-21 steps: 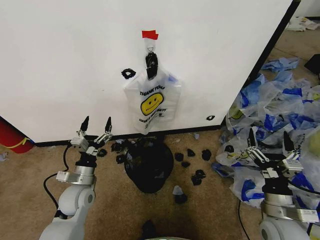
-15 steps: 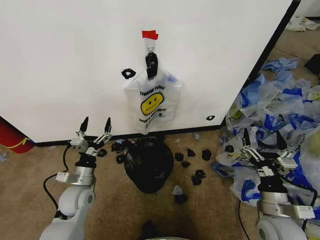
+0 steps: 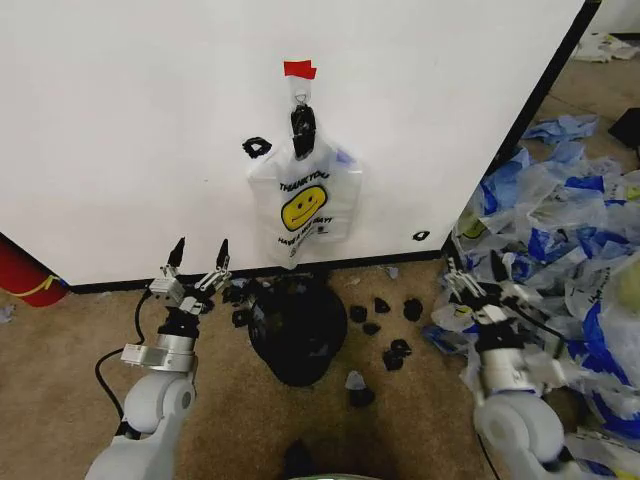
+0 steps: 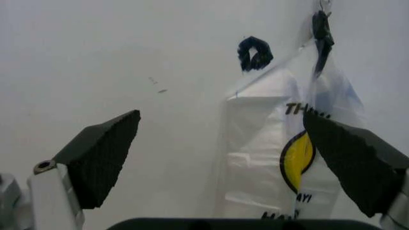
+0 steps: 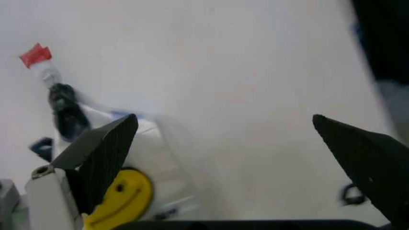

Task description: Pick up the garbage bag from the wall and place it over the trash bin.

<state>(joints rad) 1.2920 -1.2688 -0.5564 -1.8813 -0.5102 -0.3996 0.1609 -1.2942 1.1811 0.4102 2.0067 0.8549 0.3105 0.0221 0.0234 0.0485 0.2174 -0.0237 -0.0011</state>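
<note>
While the garbage bag [image 3: 303,203] hangs, the right tool [image 3: 478,274], spread empty, has swung leftward.

A large flat white panel [image 3: 130,130] is stood upright across most of the head view, and its surface is evenly lit. A black strip [image 3: 250,273] is run along its base where the floor is met, and a black edge [image 3: 545,85] is seen down its right side. The floor [image 3: 60,350] is covered in tan-brown carpet. Small black scraps [image 3: 385,305] are scattered over the carpet just before the panel. A red rounded object [image 3: 25,275] is placed at the left edge, against the base of the panel. To the right of the panel, a heap of crumpled blue and translucent plastic bags [image 3: 570,220] is spread over the carpet.
</note>
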